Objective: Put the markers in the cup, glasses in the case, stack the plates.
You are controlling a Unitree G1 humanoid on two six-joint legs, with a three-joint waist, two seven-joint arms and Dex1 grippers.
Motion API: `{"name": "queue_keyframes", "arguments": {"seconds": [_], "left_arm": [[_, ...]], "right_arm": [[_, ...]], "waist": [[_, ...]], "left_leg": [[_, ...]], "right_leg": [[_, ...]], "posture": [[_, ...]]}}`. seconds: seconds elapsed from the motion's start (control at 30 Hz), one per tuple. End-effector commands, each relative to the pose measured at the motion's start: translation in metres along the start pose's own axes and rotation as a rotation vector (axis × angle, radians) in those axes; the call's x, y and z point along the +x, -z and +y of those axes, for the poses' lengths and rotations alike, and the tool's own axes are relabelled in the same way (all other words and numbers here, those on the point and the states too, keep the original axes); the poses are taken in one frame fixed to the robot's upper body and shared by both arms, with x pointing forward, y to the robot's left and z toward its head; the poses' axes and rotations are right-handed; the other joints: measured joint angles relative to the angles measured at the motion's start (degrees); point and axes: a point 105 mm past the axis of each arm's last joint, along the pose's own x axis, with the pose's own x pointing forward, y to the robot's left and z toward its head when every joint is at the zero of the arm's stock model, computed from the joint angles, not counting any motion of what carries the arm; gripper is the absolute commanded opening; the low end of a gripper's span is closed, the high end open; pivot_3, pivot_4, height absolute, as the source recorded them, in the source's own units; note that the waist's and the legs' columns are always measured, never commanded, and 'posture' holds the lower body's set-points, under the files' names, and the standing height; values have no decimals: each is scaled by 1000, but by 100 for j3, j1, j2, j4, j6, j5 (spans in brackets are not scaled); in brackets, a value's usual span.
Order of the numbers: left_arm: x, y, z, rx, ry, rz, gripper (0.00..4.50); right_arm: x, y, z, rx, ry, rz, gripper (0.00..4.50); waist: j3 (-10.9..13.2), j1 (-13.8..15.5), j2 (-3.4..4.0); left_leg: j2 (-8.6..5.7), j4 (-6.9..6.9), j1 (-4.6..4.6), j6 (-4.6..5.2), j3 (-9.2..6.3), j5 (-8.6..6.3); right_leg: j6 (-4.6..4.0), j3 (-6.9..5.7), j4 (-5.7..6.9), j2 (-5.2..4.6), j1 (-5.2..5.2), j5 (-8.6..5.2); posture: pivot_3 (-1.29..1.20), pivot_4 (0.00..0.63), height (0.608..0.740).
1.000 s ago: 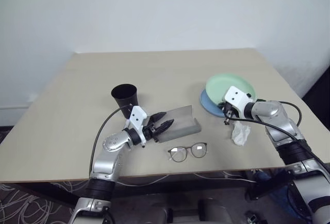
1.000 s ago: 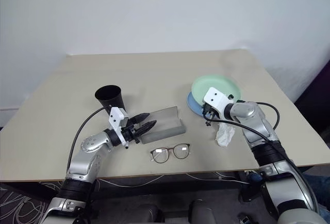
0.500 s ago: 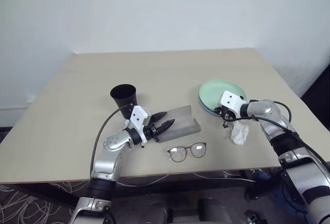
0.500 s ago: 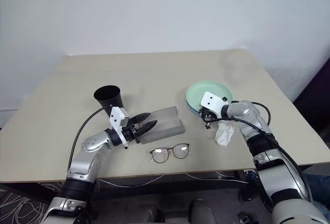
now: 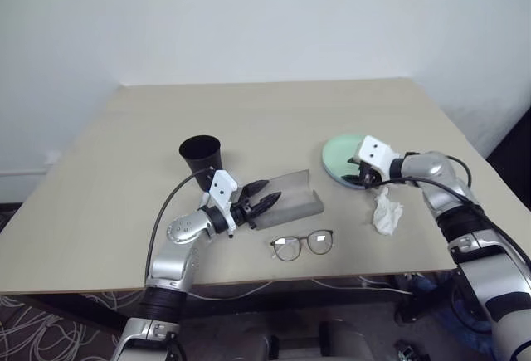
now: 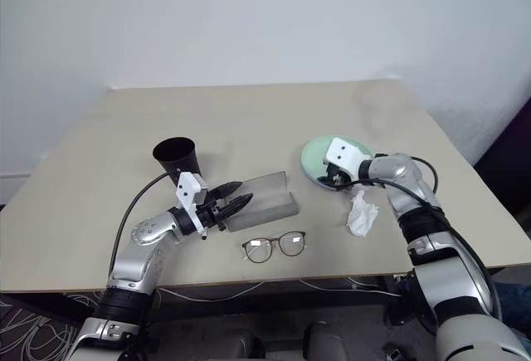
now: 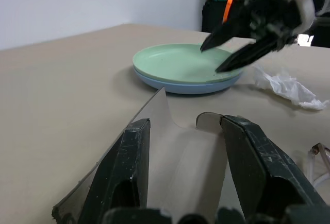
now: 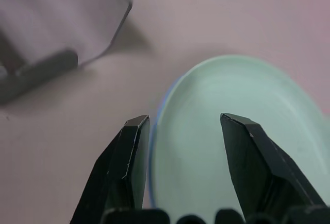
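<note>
My right gripper (image 6: 339, 180) hangs over the near rim of the mint green plate (image 5: 340, 153), jaws spread apart and holding nothing. That plate sits squarely on the light blue plate (image 7: 180, 86), so the stack looks done to me. The risk now: my lower finger is close to the rim, and if I pull away low I could catch the edge and drag the top plate off the bottom one. The crumpled tissue (image 5: 385, 214) lies just beside the stack too, and a careless sweep would push it around.

My left gripper (image 5: 259, 201) points at the open grey case (image 5: 292, 197), jaws wide, one finger on either side of the raised lid, and I judge they are not clamped on it. If I nudge forward, that lid could flop shut or the whole case could slide away from the glasses (image 5: 302, 245), which lie on the table just in front of it, near the table's front edge. Those thin temples look hard to pinch, and a bad approach could shove the glasses off the edge.

The black cup (image 5: 201, 158) stands upright behind my left wrist; swinging the arm back could tip it.

Count: two plates, stacked; one cup; one case; one pair of glasses; one tissue. Markers: I spot none on the table, and I cannot see into the cup.
</note>
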Motion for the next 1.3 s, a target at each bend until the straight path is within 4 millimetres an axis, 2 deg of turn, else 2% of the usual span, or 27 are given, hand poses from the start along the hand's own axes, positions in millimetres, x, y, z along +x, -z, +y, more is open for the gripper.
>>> {"name": "queue_keyframes", "arguments": {"seconds": [0.03,0.17,0.37,0.77,1.0,1.1,1.27,1.3], "left_arm": [[2,-14,1,43,7,-39,2235],[3,-14,0,43,15,-36,2235],[5,-14,1,45,23,-35,2235],[10,-15,0,44,37,-38,2235],[9,-16,1,48,31,-43,2235],[8,-15,1,48,28,-43,2235],[8,-14,0,46,26,-42,2235],[8,-14,0,46,27,-42,2235]], "right_arm": [[-35,-10,-11,110,-14,-38,2368],[-60,3,-5,226,-71,13,2368],[-75,38,7,296,-92,171,2368],[-52,73,13,486,-20,278,2368],[-46,85,21,492,-33,327,2368],[-47,78,21,502,-56,296,1792],[-51,66,21,480,-93,257,120],[-51,65,21,476,-95,251,19]], "waist": [[0,11,0],[-1,20,0],[-1,14,1],[0,-1,0],[-1,-7,-1],[-1,-5,-1],[-1,-6,0],[-1,-6,0]], "left_leg": [[0,0,0,0,1,0],[0,2,-2,4,2,-3],[10,9,3,5,28,-2],[12,37,-2,7,34,-2],[10,36,-3,12,31,-7],[11,37,-2,13,32,-7],[11,40,-2,13,33,-6],[11,39,-3,13,33,-7]], "right_leg": [[0,0,-1,-1,0,0],[1,-1,-3,-2,1,-1],[1,0,-2,-1,4,-2],[11,0,-1,0,9,4],[12,0,-2,-1,9,5],[11,0,-2,-1,10,5],[12,0,-1,-1,10,5],[12,1,-1,-1,9,5]], "posture": [[0,0,740],[0,0,740],[0,0,740],[0,0,740],[0,0,740],[0,0,740],[0,0,740],[0,0,740]]}}
